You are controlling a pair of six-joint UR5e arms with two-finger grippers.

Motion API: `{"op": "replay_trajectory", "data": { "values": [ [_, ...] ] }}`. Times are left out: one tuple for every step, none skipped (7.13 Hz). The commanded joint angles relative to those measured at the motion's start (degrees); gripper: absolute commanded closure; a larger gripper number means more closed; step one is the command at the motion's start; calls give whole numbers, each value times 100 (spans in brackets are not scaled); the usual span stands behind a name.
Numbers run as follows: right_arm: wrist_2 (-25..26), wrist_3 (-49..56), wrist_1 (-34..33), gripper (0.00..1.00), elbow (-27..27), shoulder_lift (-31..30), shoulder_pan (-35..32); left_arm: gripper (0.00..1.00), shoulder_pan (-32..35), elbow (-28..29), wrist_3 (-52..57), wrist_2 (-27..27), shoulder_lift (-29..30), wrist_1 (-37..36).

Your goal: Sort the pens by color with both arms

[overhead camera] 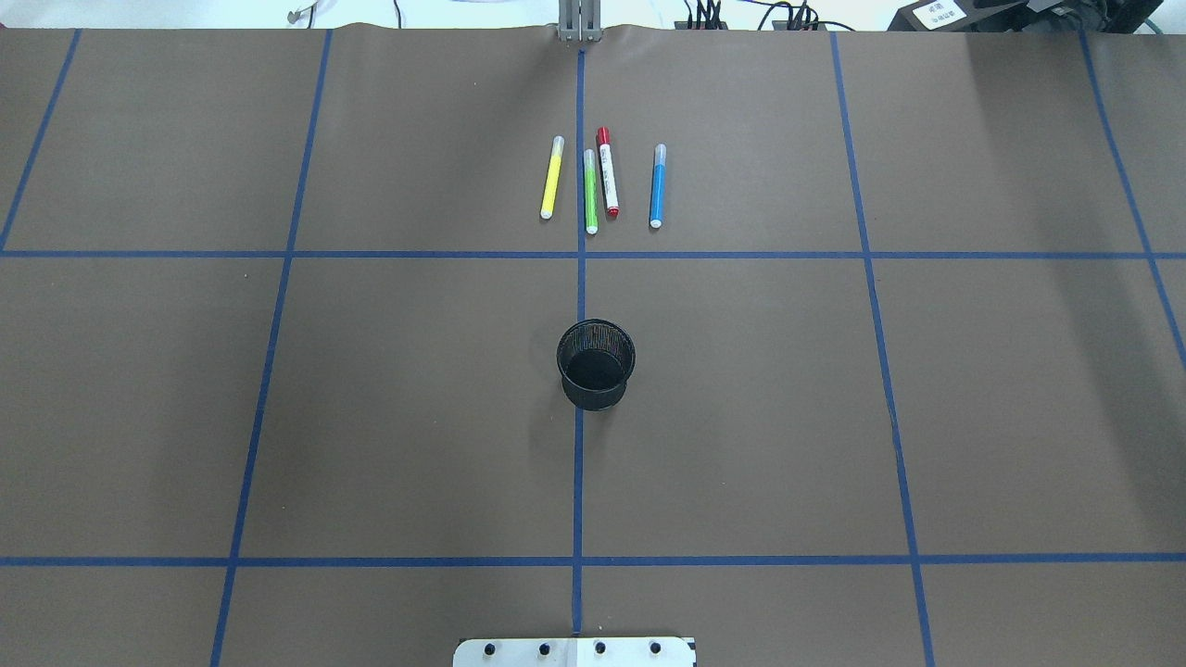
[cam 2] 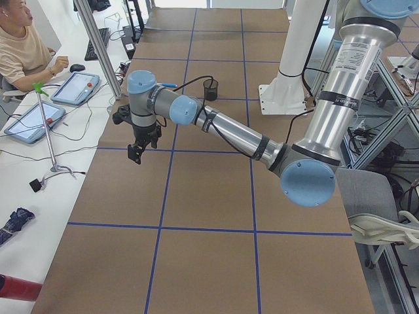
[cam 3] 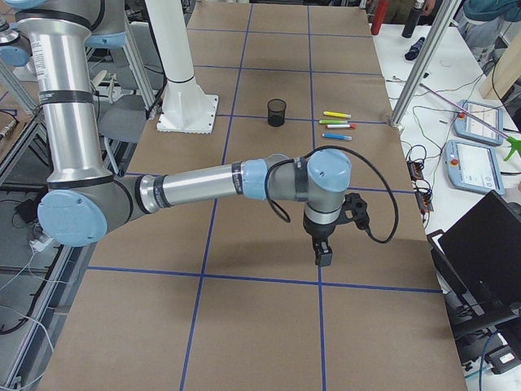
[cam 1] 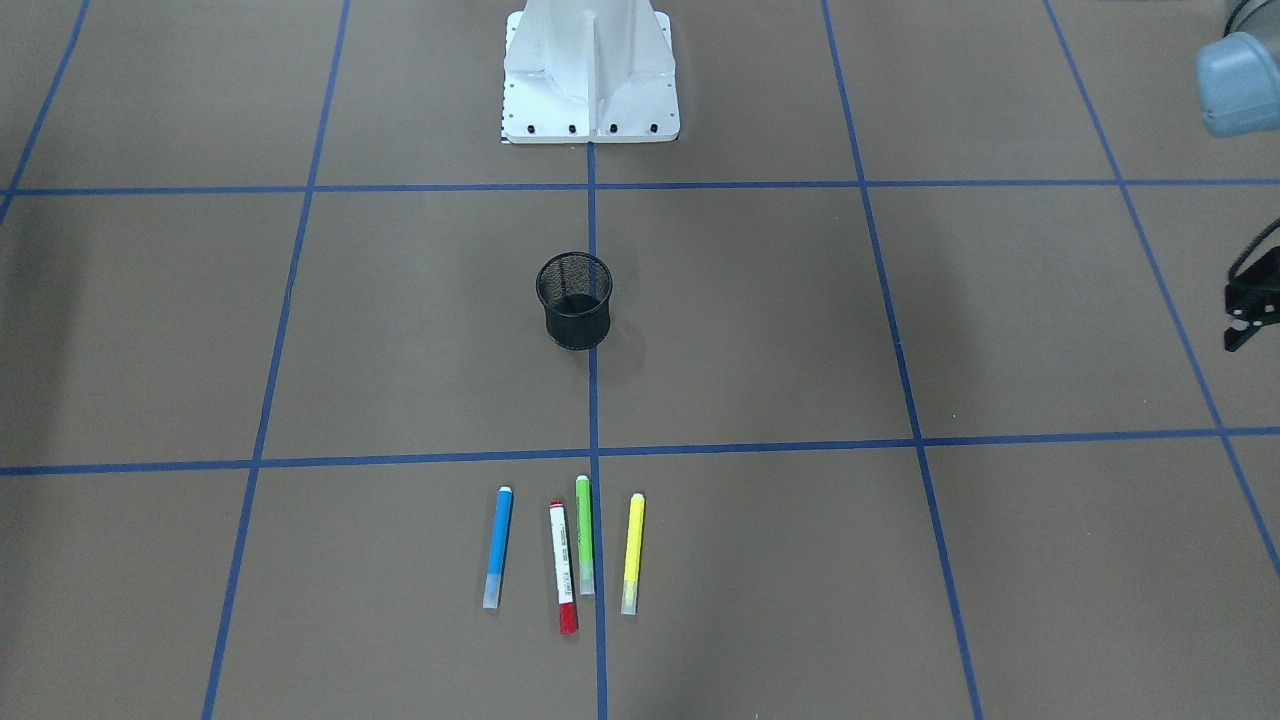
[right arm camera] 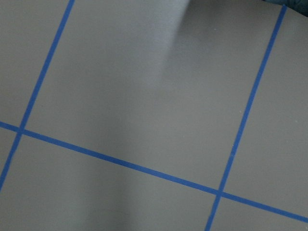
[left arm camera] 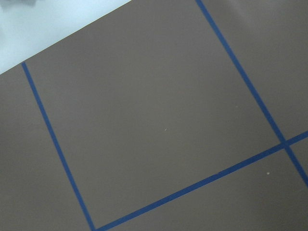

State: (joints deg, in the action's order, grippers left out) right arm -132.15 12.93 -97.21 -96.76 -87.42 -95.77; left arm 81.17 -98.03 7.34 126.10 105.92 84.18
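Nearest to us in the front-facing view lie the four pens, flat in a loose row on the brown table point(cam 1: 300, 330), each running lengthwise toward the robot. From that view's left we see the blue pen point(cam 1: 498, 547) standing a little apart. Next come the white-barrelled pen with red caps point(cam 1: 563, 580) and the light green pen point(cam 1: 584, 535), just beside each other, the red-capped one reaching nearest the camera. The yellow pen point(cam 1: 632, 553) closes the row. The green pen lies just beside the centre strip of blue tape point(cam 1: 592, 420). No gripper touches any pen.

Farther along that strip stands the black mesh cup point(cam 1: 574, 300), upright and well apart from the pens, and beyond it the white base stand point(cam 1: 590, 90).

Both arms reach out over bare table, well away from the pens. The left arm point(cam 2: 236, 134) stretches low with the left gripper point(cam 2: 136, 156) pointing down – its fingers stand wide open. The right arm point(cam 3: 203, 183) does likewise at the other end, but we cannot tell how the fingers of the right gripper point(cam 3: 324, 254) stand. Both wrist views show mostly brown paper and tape lines.

A person point(cam 2: 23, 49) sits at a side desk.
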Motion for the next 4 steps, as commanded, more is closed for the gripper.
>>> {"op": "replay_trajectory", "data": {
  "values": [
    [-4, -411, 334, 0, -10, -284, -91, 0, 302, 309, 216, -146, -849, 298],
    [-4, -649, 352, 0, -27, -232, -82, 0, 520, 337, 207, -60, -1010, 909],
    [-4, -764, 352, 0, -19, -214, -65, 0, 531, 355, 198, 341, -1151, 959],
    [22, -957, 361, 0, -19, -118, 92, 0, 731, 355, 189, 571, -1152, 881]
  ]
}}
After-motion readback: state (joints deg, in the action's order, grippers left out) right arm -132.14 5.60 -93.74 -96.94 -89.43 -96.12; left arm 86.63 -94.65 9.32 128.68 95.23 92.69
